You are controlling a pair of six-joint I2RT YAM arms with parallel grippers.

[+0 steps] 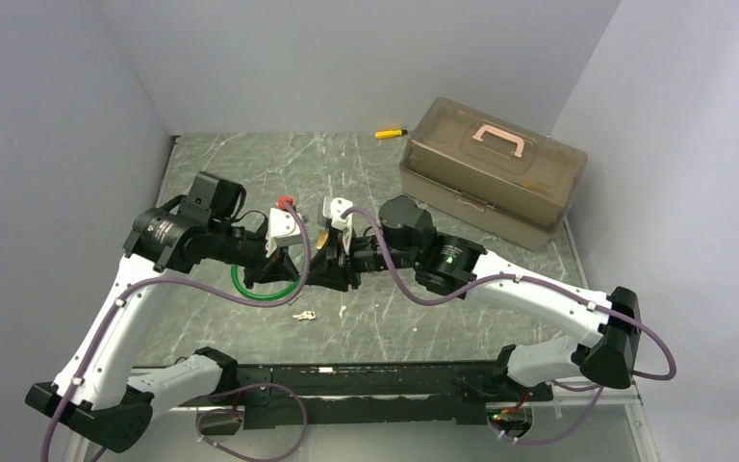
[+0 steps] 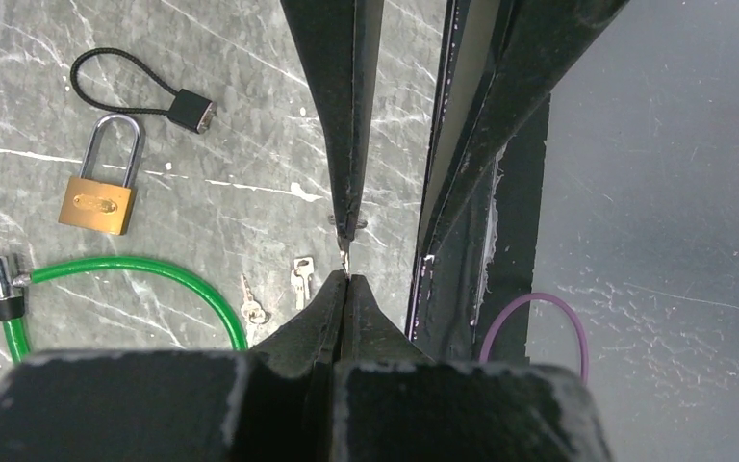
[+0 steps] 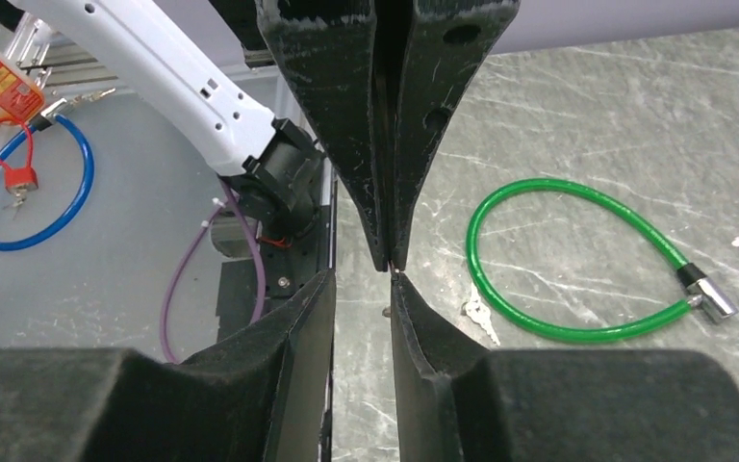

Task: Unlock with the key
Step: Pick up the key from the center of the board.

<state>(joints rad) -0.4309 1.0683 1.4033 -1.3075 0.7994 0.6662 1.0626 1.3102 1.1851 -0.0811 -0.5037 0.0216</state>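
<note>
Above the grey marbled table point(image 2: 202, 125), midway between the two arms, we find the thin, pale silvery metal key point(image 2: 344, 258) held clear of the surface. The left gripper point(image 2: 344, 281) has its fingers pressed together on the key, as far as we can judge. Only a short sliver shows beyond the tips, seen edge-on.

The long axis of the key runs in line with the left fingers and points straight at the right gripper point(image 3: 364, 279), which faces it tip to tip. The right fingers point(image 3: 423, 327) stand apart with a clear gap.

Note the offset: the key sits just at the tip of one right finger and does not lie in the gap. We judge that a handover calls for a small sideways shift of the right gripper before it grips.

Two further small silvery keys point(image 2: 300, 281) lie flat on the table below. The small brass padlock point(image 2: 98, 200) rests well apart from both grippers.
</note>
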